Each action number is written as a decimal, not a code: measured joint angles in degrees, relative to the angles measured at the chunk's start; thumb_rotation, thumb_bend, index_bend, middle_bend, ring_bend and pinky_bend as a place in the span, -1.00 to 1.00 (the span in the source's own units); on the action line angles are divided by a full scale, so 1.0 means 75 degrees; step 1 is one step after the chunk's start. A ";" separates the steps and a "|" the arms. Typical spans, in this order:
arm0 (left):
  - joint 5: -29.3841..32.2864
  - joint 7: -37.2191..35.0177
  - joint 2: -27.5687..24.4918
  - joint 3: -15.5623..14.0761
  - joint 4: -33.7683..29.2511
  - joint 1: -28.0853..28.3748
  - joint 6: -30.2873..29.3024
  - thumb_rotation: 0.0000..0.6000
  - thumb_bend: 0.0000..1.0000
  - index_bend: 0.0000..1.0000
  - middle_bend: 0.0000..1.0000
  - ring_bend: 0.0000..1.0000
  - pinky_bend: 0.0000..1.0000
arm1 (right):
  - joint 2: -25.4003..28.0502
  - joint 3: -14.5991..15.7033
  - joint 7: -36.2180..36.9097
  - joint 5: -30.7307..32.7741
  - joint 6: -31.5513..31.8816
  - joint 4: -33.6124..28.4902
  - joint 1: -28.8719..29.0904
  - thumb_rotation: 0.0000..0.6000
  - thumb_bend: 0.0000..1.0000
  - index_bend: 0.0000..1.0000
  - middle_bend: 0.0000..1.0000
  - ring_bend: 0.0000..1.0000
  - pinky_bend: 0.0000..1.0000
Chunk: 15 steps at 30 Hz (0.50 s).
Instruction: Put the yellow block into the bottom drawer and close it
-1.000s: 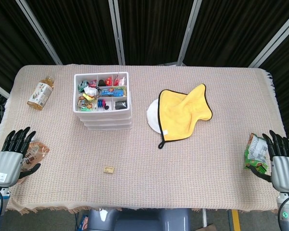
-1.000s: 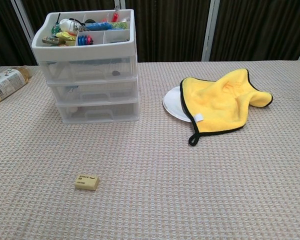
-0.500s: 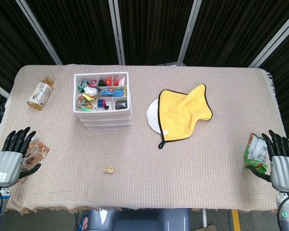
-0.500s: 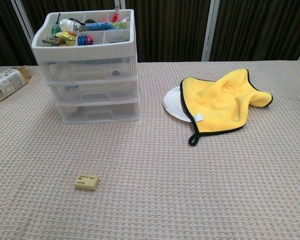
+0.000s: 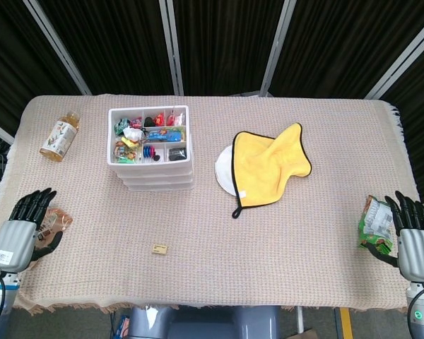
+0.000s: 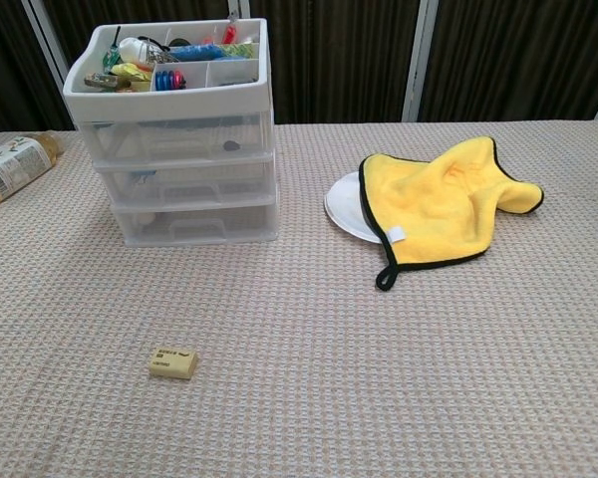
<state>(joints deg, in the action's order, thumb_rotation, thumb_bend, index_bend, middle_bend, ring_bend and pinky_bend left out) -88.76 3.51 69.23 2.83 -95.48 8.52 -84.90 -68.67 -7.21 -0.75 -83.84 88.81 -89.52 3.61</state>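
Small yellow rectangular block (image 6: 173,361) lies alone on woven beige tabletop (image 6: 379,378). White plastic bottom drawer (image 6: 195,222) closed. My left robot hand (image 5: 21,229) and right robot hand (image 5: 410,236) wait at edges, fingers apart, empty.

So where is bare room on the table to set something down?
Free: the wide cloth between the yellow block and the yellow towel, and the near right area. Crowded: the back left, around the drawer unit and bottle; snack packets sit by both side edges.
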 measured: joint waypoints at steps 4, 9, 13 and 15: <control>0.0271 -0.0197 0.0020 0.0137 -0.0315 0.0135 0.0262 1.00 0.29 -0.91 0.63 0.49 0.11 | -0.0002 0.0000 0.0001 0.0010 -0.0001 0.0006 -0.0005 1.00 -0.90 -0.82 -1.00 -1.00 -1.00; 0.1006 -0.0508 0.0025 0.0290 -0.0991 0.0406 0.1075 1.00 0.50 -0.98 0.80 0.64 0.24 | 0.0007 -0.0003 0.0025 0.0019 -0.0002 -0.0005 -0.0010 1.00 -0.89 -0.82 -1.00 -1.00 -1.00; 0.1790 -0.0812 0.0034 0.0440 -0.1555 0.0694 0.1875 1.00 0.60 -1.00 0.85 0.69 0.28 | 0.0008 -0.0001 0.0028 0.0015 -0.0009 -0.0007 -0.0007 1.00 -0.90 -0.82 -1.00 -1.00 -1.00; 0.2277 -0.1001 0.0043 0.0525 -0.1808 0.0853 0.2307 1.00 0.65 -1.00 0.86 0.70 0.30 | 0.0010 -0.0002 0.0035 0.0013 -0.0007 -0.0006 -0.0007 1.00 -0.89 -0.82 -1.00 -1.00 -1.00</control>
<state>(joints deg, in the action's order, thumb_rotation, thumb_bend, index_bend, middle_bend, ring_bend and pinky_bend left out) -71.69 -4.00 69.55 6.77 -109.03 14.92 -67.60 -68.60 -7.23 -0.49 -83.75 88.75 -89.56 3.56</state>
